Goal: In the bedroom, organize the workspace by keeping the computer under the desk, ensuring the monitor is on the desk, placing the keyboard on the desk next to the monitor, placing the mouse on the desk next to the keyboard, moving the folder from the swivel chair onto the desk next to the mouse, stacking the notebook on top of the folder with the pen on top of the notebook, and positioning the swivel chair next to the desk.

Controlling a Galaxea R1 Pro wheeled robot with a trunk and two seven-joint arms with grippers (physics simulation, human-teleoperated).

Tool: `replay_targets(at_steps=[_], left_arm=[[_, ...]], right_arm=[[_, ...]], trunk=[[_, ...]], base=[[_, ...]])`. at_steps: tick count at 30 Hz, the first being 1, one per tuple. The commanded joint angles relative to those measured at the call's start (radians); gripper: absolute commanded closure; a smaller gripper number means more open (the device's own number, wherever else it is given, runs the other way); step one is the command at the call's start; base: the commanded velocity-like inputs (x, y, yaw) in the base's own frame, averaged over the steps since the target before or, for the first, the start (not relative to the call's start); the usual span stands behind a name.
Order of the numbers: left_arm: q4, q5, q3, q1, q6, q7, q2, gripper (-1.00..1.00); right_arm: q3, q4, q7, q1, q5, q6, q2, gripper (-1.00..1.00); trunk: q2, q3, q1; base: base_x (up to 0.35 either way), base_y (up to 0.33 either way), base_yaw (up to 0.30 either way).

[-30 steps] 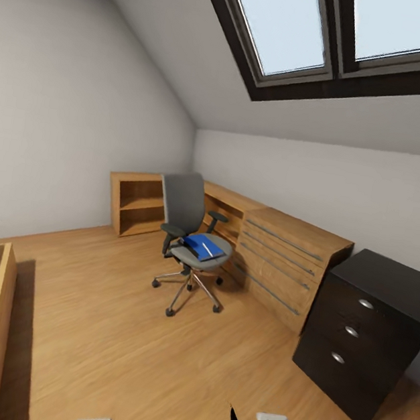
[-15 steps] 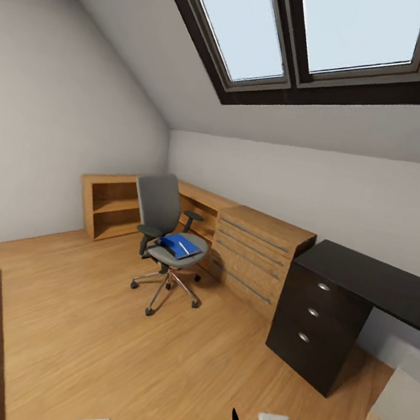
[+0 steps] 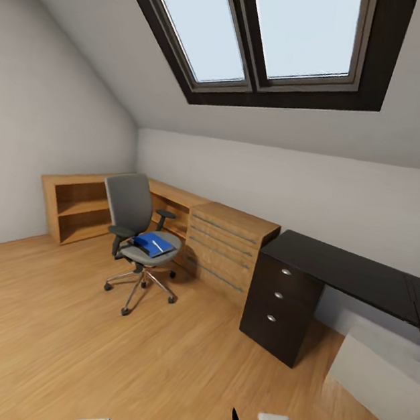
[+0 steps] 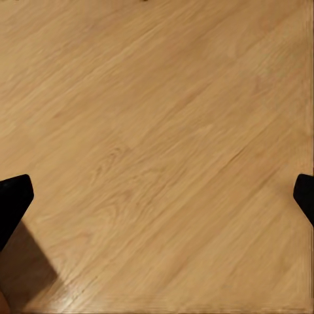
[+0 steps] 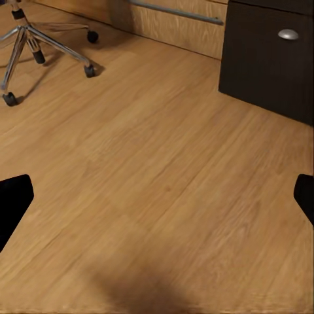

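Panning right w/ the camera, more desk (image 3: 356, 274) & the computer (image 3: 384, 373) beside it are revealed; folder (image 3: 151, 244) is seen on swivel chair (image 3: 136, 225), approx well apart. Both grippers' jaws held apart, nothing gripped.

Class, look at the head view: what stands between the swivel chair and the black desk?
In the head view, a light wooden drawer cabinet stands between the swivel chair and the desk, right against the desk's dark drawer unit.
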Motion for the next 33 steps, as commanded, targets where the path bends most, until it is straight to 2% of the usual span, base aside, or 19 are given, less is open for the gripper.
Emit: replay_targets(at_steps=[1,19,33], left_arm=[[-0.001,0.011,-0.008,-0.001,-0.006,0.007,0.002,-1.00],[0.000,0.011,-0.007,-0.001,-0.006,0.007,0.003,-1.00],[0.000,0.010,-0.007,-0.001,-0.006,0.012,0.001,-1.00]], right_arm=[[0.005,0.002,0.006,-0.001,-0.011,-0.004,0.000,-1.00],[0.006,0.002,0.003,-0.001,-0.011,-0.001,0.005,-1.00],[0.006,0.002,0.002,-0.001,-0.011,0.005,0.005,-1.00]], trunk=[[0.007,0.002,-0.005],[0.133,0.049,-0.074],[0.231,0.076,-0.127]], base=[[-0.315,0.071,-0.299],[-0.327,0.077,-0.282],[-0.295,0.049,-0.220]])
